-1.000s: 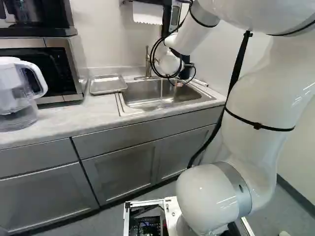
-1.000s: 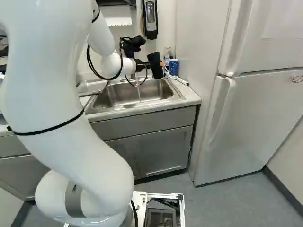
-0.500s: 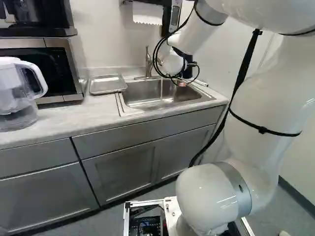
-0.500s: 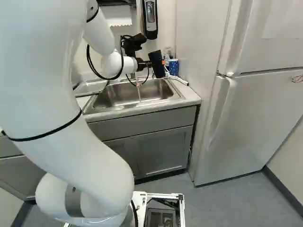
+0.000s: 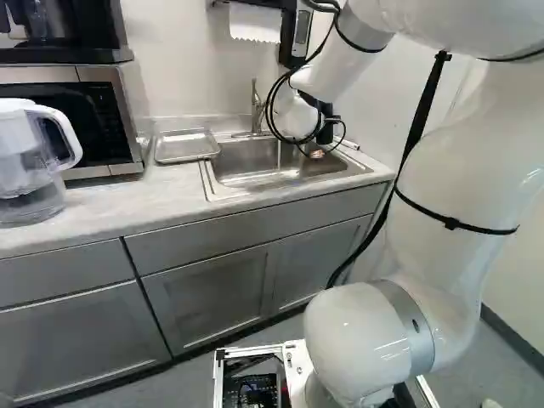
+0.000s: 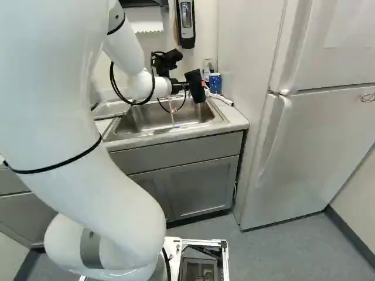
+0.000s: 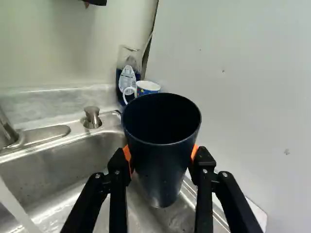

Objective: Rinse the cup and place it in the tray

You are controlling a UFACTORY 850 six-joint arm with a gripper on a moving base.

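Over the right part of the sink, my gripper is shut on the dark cup. Both orange pads press on the cup's sides in the wrist view, where the gripper has the cup between its fingers, its open mouth showing a dark inside. A thin stream of water falls into the sink beside the cup, apart from it. The metal tray lies on the counter, left of the sink in the left base view.
A faucet stands behind the sink. At the back corner are a blue patterned mug and a bottle of blue liquid. A fridge rises right of the counter. A water pitcher and microwave stand left of the tray.
The arm has carried the cup slightly lower and a little to the right in the right base view, and the cup's tilt has shifted a little. The base has stayed put.
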